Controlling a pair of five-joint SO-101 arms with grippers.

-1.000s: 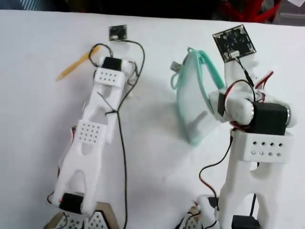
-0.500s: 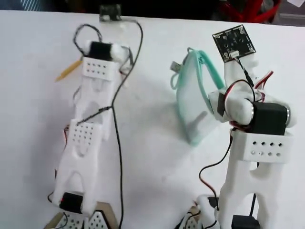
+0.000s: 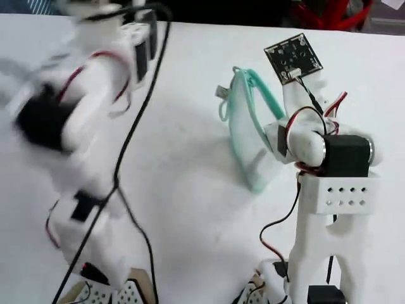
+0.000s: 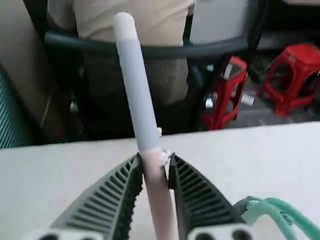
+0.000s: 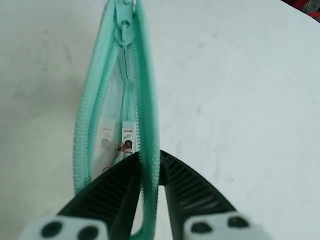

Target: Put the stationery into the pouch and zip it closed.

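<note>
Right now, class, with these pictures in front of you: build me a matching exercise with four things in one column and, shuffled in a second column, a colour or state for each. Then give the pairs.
Column one:
1. left hand
2. right hand
3. pouch
4. stool

Column two:
A. red, standing beyond the table
B. mint green, zip open
C. shut on a pale pen
D. shut on the pouch's rim

Pairs: 1-C, 2-D, 3-B, 4-A
</note>
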